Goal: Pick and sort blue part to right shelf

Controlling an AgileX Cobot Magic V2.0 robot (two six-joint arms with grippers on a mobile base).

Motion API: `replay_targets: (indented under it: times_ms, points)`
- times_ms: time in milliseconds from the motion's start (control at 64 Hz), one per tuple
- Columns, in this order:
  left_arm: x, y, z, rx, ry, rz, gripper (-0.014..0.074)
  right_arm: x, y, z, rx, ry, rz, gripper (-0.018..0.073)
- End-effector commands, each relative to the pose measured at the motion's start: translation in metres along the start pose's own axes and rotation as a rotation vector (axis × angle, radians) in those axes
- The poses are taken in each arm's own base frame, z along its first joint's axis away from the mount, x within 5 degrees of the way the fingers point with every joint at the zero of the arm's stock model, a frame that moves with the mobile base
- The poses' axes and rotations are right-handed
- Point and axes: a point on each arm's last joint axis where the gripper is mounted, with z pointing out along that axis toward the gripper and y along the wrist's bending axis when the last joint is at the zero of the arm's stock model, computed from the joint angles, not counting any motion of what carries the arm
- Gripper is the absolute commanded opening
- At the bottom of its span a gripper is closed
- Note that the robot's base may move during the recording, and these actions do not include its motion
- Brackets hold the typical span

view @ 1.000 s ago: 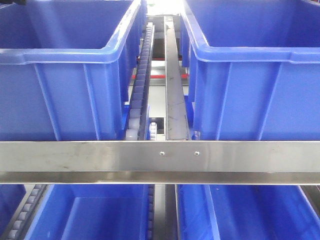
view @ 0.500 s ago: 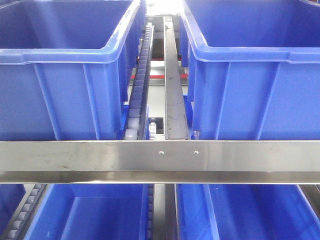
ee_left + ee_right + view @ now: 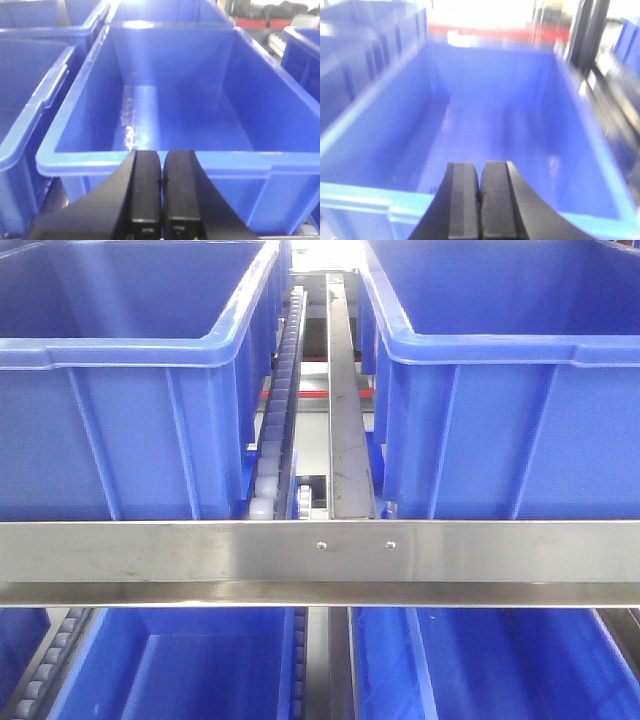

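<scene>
The blue part shows in none of the views, so its place relative to either claw cannot be told. The left claw [image 3: 161, 192] has its black fingers pressed together with nothing between them, poised at the near rim of a blue bin [image 3: 150, 162] whose floor is bare. The right claw [image 3: 480, 200] is likewise closed on nothing, above the near edge of another blue bin [image 3: 370, 200], in a blurred view. In the front view a steel rail [image 3: 320, 555] crosses in front of the shelf's bins
</scene>
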Motion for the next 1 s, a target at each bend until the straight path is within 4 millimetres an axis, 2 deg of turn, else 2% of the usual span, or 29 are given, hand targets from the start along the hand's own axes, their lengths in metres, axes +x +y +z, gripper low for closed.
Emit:
replay_targets:
  times_ms: [0,109,672,843,984]
  points:
    - [-0.013,0.001,-0.009,-0.008,-0.145,-0.018,0.0125,-0.017,-0.001,-0.010,0.012,-0.155,-0.003,0.0056]
    - [-0.010,0.001,-0.014,-0.007,-0.162,-0.018,0.0125,-0.019,-0.001,-0.018,0.011,-0.186,-0.002,0.0056]
    - [-0.010,0.001,-0.014,-0.007,-0.163,-0.018,0.0125,-0.015,-0.001,-0.020,0.011,-0.186,-0.002,0.0056]
    - [-0.010,0.001,-0.014,-0.007,-0.163,-0.018,0.0125,0.002,-0.001,-0.035,0.011,-0.216,-0.002,0.0056]
    - [-0.010,0.001,-0.014,-0.007,-0.163,-0.018,0.0125,0.032,-0.001,-0.045,0.010,-0.203,-0.002,0.0056]
